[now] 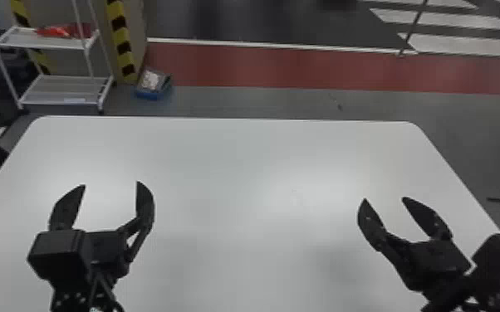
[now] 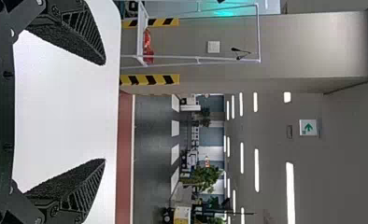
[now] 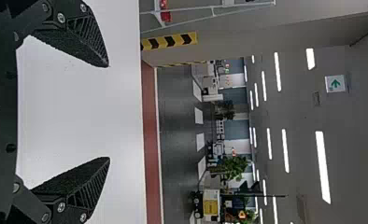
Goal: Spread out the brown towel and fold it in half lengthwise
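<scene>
Hanging over the desk (image 1: 253, 166) at the lower left of the head view, the left gripper (image 1: 111, 184) had its fingers (image 1: 145, 205) spread wide, nothing pinched between them; the right gripper (image 1: 384, 198), at lower right, had its pair parted too. Where the towel was, I could not tell. Judged from the task, it would be light, soft and limp, hard to harm but quick to sag or bunch. The best hold was probably a shallow pinch at the two corners of one long edge, one per gripper, with gentle tension between; too deep would crumple the border, too thin might slip. Past the desk, a white rack (image 1: 60, 89) stood at upper left.
</scene>
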